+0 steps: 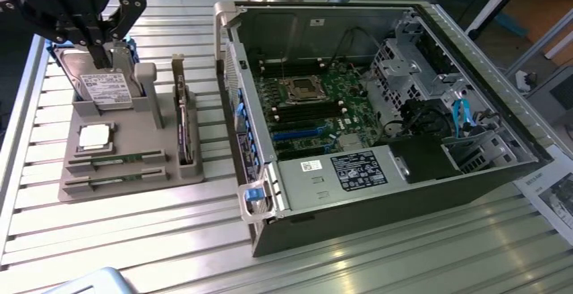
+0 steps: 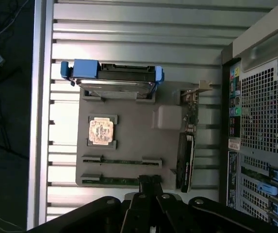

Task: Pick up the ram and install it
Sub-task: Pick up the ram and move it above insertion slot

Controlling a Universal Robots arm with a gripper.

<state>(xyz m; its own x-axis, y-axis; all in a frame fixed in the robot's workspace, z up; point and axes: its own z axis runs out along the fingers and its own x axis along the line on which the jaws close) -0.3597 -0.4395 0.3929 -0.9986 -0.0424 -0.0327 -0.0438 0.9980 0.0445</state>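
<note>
Two ram sticks (image 1: 117,159) lie in the slots at the end of the grey holder (image 1: 143,136) farthest from its hard drive (image 1: 106,89). The jaws hang above the holder, clenched together, grasping nothing.

From my remote desk: a slatted metal table (image 1: 117,240) carries a grey holder (image 1: 134,153) near its edge on the exterior view's left, with an open computer case (image 1: 358,227) just beside it. A hard drive (image 1: 106,89) in a blue carrier stands upright at one end of the holder. A square silver processor (image 1: 96,137) lies flat near it. A dark expansion card (image 1: 184,133) stands on edge along the holder's case-facing side. The motherboard (image 1: 331,106) lies exposed inside.
</note>
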